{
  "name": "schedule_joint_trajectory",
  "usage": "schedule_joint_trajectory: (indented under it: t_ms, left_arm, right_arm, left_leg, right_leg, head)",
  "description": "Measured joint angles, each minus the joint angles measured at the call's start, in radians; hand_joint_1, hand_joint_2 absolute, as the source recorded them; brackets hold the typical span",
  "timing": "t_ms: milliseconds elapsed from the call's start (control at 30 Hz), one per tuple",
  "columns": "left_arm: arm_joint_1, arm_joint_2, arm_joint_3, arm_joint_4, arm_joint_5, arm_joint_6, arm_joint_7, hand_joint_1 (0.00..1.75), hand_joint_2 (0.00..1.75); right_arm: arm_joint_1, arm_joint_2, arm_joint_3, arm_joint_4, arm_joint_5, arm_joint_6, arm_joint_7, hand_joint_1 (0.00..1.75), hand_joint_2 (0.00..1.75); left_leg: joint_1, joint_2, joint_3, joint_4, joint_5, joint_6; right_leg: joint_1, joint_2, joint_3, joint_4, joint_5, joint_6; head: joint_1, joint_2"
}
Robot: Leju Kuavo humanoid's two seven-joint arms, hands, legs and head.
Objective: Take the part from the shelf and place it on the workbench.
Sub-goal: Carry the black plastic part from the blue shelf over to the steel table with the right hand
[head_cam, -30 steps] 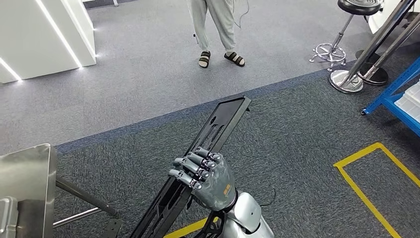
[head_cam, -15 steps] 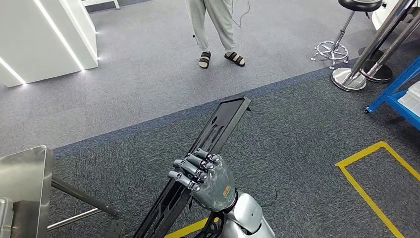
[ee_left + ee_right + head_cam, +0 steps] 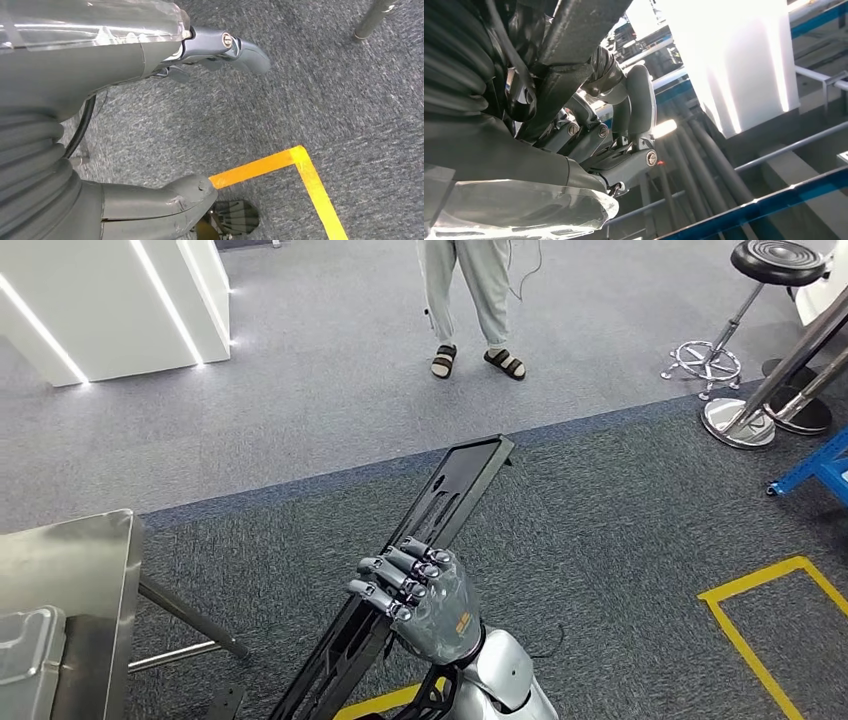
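Right hand [image 3: 420, 600] fingers [image 3: 392, 578] curled round long black part [image 3: 440, 505], held tilted above dark carpet [image 3: 620, 540]. Left hand [image 3: 150, 55] hangs over carpet, thumb apart from fingers, holding nothing. Steel workbench [image 3: 70, 550] near left. Person's sandalled feet [image 3: 475, 360] far.

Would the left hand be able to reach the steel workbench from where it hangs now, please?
Probably not yet. The left hand hangs low over grey carpet beside yellow floor tape, holding nothing, while the steel workbench sits off at the head view's left edge.
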Motion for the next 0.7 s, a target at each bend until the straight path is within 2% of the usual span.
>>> schedule_joint_trajectory:
  t_ms: [33,67,133,200,233,267,333,367,400,467,500,567,633,700]
  left_arm:
    - [0.0,0.0,0.0,0.0,-0.001,0.0,0.0,0.0,1.75]
    - [0.0,0.0,0.0,0.0,-0.003,0.0,0.0,0.0,1.75]
    - [-0.001,0.0,0.0,0.0,-0.005,0.0,0.0,0.0,1.75]
    - [-0.001,0.0,0.0,0.0,-0.006,0.0,0.0,0.0,1.75]
    - [-0.002,0.0,0.0,0.0,-0.006,0.0,0.0,0.0,1.75]
    - [-0.003,-0.001,0.0,0.0,-0.006,0.0,0.0,0.0,1.75]
    - [-0.004,-0.001,0.0,0.0,-0.007,0.0,0.001,0.0,1.75]
    - [-0.003,-0.001,0.0,0.0,-0.008,0.0,0.002,0.0,1.75]
    - [-0.002,-0.001,0.0,0.0,-0.009,-0.001,0.002,0.0,1.75]
    - [-0.001,0.0,0.0,0.0,-0.011,-0.001,0.003,0.0,1.75]
    - [-0.001,0.0,0.0,0.0,-0.012,-0.001,0.003,0.0,1.75]
    - [-0.003,0.0,0.0,0.0,-0.013,-0.001,0.004,0.0,1.75]
    - [-0.004,0.0,0.0,0.0,-0.014,-0.001,0.004,0.0,1.75]
    - [-0.004,0.001,0.0,0.0,-0.014,-0.001,0.005,0.0,1.75]
  right_arm:
    - [0.0,0.0,0.0,0.0,-0.002,0.0,0.0,1.75,1.75]
    - [0.0,0.0,0.0,0.0,-0.004,0.0,-0.001,1.75,1.75]
    - [0.0,0.0,0.0,0.0,-0.008,0.0,-0.001,1.75,1.75]
    - [0.0,0.002,0.0,0.0,-0.01,0.0,-0.002,1.75,1.75]
    - [0.0,0.003,0.0,0.0,-0.01,0.0,-0.002,1.75,1.75]
    - [0.0,0.003,0.0,0.0,-0.01,0.0,-0.002,1.75,1.75]
    - [0.0,0.003,0.0,0.0,-0.012,0.0,-0.003,1.75,1.75]
    - [0.0,0.003,0.0,0.0,-0.013,0.0,-0.004,1.75,1.75]
    - [0.0,0.003,0.0,0.0,-0.013,0.0,-0.004,1.75,1.75]
    - [0.0,0.003,0.0,0.0,-0.015,0.0,-0.005,1.75,1.75]
    - [0.0,0.003,0.0,0.0,-0.017,0.0,-0.006,1.75,1.75]
    - [0.0,0.004,0.0,0.0,-0.02,0.0,-0.006,1.75,1.75]
    - [0.0,0.004,0.0,0.0,-0.023,0.0,-0.007,1.75,1.75]
    - [0.0,0.004,0.0,-0.001,-0.025,0.0,-0.007,1.75,1.75]
  left_leg:
    - [-0.001,-0.003,-0.001,0.003,-0.002,-0.005]
    - [-0.002,-0.005,-0.002,0.006,-0.004,-0.01]
    - [-0.001,-0.005,-0.005,0.007,-0.004,-0.023]
    - [0.003,0.003,-0.009,0.018,-0.014,-0.035]
    - [0.004,0.012,-0.02,0.043,-0.031,-0.039]
    - [0.004,0.021,-0.043,0.092,-0.059,-0.044]
    - [0.005,0.03,-0.105,0.223,-0.122,-0.051]
    - [0.005,0.031,-0.13,0.274,-0.138,-0.054]
    - [0.005,0.031,-0.136,0.287,-0.133,-0.055]
    - [0.005,0.032,-0.108,0.233,-0.09,-0.052]
    - [0.005,0.033,-0.078,0.175,-0.06,-0.05]
    - [0.002,0.038,-0.021,0.064,-0.025,-0.041]
    - [-0.004,0.04,0.006,0.005,-0.014,-0.029]
    - [-0.004,0.037,0.007,-0.001,-0.01,-0.017]
  right_leg:
    - [0.0,0.003,0.024,-0.052,0.019,-0.003]
    - [0.002,0.005,0.037,-0.082,0.026,-0.005]
    - [0.007,0.007,0.038,-0.091,0.026,-0.014]
    - [0.006,0.004,0.042,-0.1,0.031,-0.027]
    - [0.004,0.001,0.044,-0.104,0.034,-0.033]
    - [0.003,-0.002,0.046,-0.107,0.035,-0.038]
    - [0.006,-0.007,0.045,-0.107,0.034,-0.042]
    - [0.008,-0.01,0.044,-0.106,0.033,-0.043]
    - [0.009,-0.011,0.044,-0.105,0.032,-0.044]
    - [0.009,-0.013,0.046,-0.104,0.031,-0.043]
    - [0.01,-0.014,0.047,-0.104,0.03,-0.042]
    - [0.012,-0.015,0.049,-0.103,0.029,-0.037]
    - [0.014,-0.015,0.047,-0.102,0.028,-0.028]
    - [0.014,-0.016,0.046,-0.104,0.028,-0.017]
  head:
    - [0.0,0.0]
    - [0.0,0.0]
    - [0.0,0.0]
    - [0.0,0.0]
    - [0.0,0.0]
    - [0.0,0.0]
    - [0.0,0.0]
    - [0.0,0.0]
    - [0.0,0.0]
    - [0.0,0.0]
    - [0.0,0.0]
    - [0.0,0.0]
    - [0.0,0.0]
    - [0.0,0.0]
